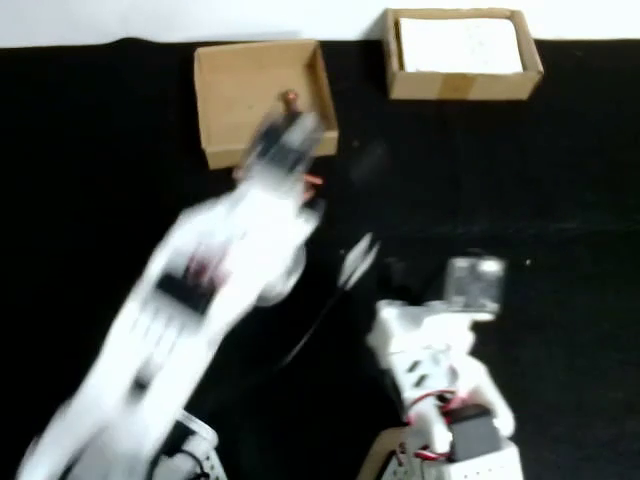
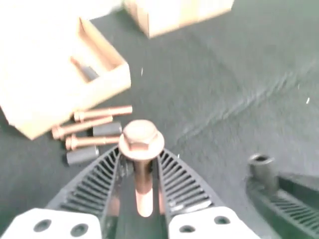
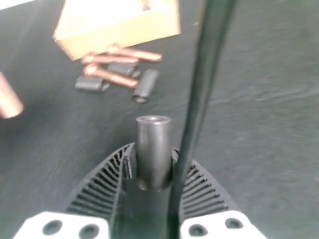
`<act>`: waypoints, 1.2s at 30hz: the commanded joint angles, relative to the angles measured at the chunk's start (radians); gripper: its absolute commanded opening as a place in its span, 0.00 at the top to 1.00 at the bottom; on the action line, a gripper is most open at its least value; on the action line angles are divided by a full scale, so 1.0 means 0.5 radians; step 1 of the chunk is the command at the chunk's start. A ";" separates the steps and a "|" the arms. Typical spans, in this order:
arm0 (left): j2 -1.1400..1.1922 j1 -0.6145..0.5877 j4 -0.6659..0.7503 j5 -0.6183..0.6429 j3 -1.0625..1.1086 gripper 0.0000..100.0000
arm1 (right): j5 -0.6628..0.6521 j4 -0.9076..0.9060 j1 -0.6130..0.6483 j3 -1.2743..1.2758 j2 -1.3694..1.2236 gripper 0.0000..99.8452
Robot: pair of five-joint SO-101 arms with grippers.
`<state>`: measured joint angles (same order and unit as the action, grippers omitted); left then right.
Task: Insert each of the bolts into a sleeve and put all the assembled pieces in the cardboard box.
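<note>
Two claws each have a part in hand. The left claw (image 2: 141, 154) is closed to the width of a copper-coloured hex-head bolt (image 2: 141, 142), its ribbed black fingers pressing the shank from both sides while the flanged head sits just past the fingertips. The right claw (image 3: 152, 152) is likewise closed on a dark cylindrical metal sleeve (image 3: 153, 147), which protrudes beyond the fingertips with its open bore showing at the free end. In the left wrist view that sleeve stands off to one side of the held bolt, near it but apart.

On the black cloth-covered table (image 1: 560, 200), three loose copper bolts (image 3: 110, 76) and three loose dark sleeves (image 3: 145, 84) lie in a small cluster just beside the wall of the open brown cardboard box (image 1: 255, 95). In the high view the left arm stretches toward that box, with its claw at the box's near right corner. A second cardboard box (image 1: 463, 82) with a white inside sits well apart at the far edge. A black cable (image 3: 199, 94) crosses in front of the right wrist camera.
</note>
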<state>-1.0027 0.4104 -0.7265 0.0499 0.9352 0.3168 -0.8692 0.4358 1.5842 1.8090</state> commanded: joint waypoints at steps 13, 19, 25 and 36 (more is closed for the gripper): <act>-0.796 -0.054 0.126 -0.006 0.229 0.99 | -0.414 0.671 0.302 0.428 0.048 0.99; -0.799 0.066 -0.077 -0.006 -0.023 0.99 | -0.423 0.836 0.308 0.425 0.048 0.99; -0.793 0.293 -0.141 0.000 -0.250 0.99 | -0.417 0.845 0.308 0.358 0.048 0.99; -0.692 0.305 -0.083 0.239 -0.281 0.99 | -0.411 0.845 0.471 0.284 0.048 0.99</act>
<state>-1.3817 0.5577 -0.7956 0.1496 0.8385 0.1158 -0.4703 0.6306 1.6747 1.8105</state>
